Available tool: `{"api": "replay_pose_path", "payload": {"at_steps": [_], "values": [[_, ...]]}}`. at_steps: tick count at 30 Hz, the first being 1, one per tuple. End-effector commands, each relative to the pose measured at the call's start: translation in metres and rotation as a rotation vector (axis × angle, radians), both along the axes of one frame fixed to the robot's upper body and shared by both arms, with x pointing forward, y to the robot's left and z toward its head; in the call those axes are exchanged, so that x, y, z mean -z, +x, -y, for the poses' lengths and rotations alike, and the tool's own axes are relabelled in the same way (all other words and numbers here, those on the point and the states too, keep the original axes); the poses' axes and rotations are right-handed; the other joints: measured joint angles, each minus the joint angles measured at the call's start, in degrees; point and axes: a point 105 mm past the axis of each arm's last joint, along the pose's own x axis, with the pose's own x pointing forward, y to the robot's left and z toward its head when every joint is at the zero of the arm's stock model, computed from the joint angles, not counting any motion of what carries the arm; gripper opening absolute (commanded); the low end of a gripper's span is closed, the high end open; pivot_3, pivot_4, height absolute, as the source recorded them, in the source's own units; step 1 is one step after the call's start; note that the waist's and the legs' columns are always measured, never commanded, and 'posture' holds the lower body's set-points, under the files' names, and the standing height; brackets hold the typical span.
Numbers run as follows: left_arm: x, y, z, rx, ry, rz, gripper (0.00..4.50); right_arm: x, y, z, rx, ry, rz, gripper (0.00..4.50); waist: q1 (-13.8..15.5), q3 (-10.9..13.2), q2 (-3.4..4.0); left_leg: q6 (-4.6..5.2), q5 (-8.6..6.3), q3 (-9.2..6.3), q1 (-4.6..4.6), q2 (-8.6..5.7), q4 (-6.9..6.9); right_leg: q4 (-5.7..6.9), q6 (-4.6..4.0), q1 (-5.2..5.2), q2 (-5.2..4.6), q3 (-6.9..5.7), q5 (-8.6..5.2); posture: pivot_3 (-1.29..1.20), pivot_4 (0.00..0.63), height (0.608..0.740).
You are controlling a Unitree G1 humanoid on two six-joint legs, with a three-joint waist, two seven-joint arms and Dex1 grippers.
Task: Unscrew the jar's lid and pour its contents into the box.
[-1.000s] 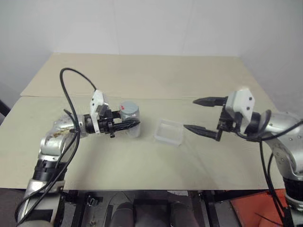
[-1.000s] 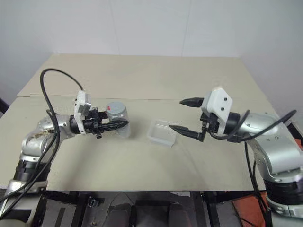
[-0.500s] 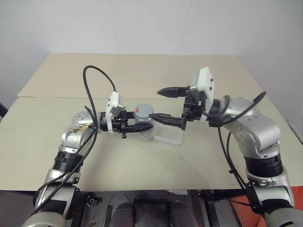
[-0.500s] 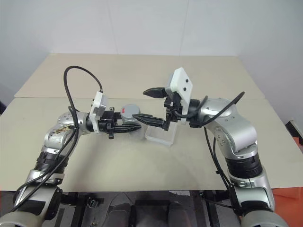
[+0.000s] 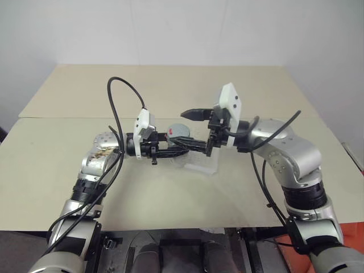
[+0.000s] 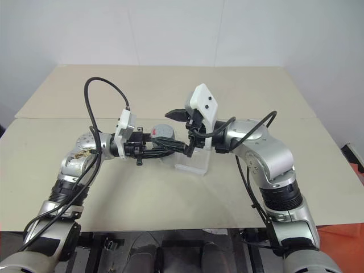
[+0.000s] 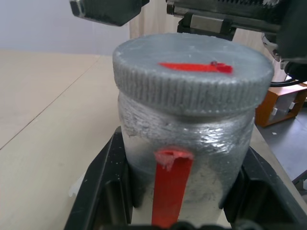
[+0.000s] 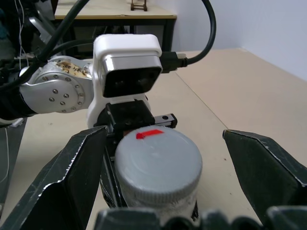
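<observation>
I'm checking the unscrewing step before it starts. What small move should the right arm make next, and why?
Probably close the right gripper on the lid. Its fingers stand open on either side of the lid, not touching it, while the left gripper holds the jar by its body, lid on.

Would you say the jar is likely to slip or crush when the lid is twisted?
The jar looks rigid, so crushing seems unlikely. Its wrapped, wrinkled wall probably gives the left gripper decent friction. The lid has a ribbed rim, which should help the open right gripper turn it.
</observation>
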Motion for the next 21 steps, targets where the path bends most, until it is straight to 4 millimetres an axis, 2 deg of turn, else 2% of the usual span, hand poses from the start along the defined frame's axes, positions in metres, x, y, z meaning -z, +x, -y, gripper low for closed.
{"api": "replay_pose_path", "payload": {"at_steps": [1,16,19,21], "values": [[-0.0131,-0.0029,0.001,0.01,-0.018,0.055,1.91,-0.0088,-0.0001,-0.0038,-0.003,0.0,0.032,4.5,0.0,0.0,0.0,0.0,0.0,0.0,0.0,0.0,0.0,0.0,0.0,0.0,0.0,0.0,0.0,0.0,0.15,0.74],[-0.0147,-0.0026,-0.0043,-0.01,-0.011,0.07,1.91,-0.0054,0.0035,-0.008,-0.018,-0.047,0.024,4.5,0.0,0.0,0.01,0.0,0.0,0.0,0.0,0.01,0.0,-0.01,0.0,-0.01,0.0,0.0,0.0,0.0,0.15,0.74],[-0.0148,-0.0028,-0.004,-0.01,-0.011,0.071,1.91,-0.006,0.0044,-0.0079,-0.014,-0.045,0.024,3.88,0.0,0.0,0.01,0.0,0.0,0.0,0.0,0.01,0.0,-0.01,0.0,-0.01,0.0,-0.01,0.0,0.0,0.15,0.74],[-0.0152,-0.0023,-0.0045,-0.011,-0.011,0.072,1.91,-0.0076,0.0057,-0.0079,-0.008,-0.04,0.029,3.25,0.0,0.0,0.01,0.0,0.0,0.0,0.0,0.01,0.0,-0.01,0.0,-0.01,0.0,-0.01,0.0,0.0,0.15,0.74]]}}
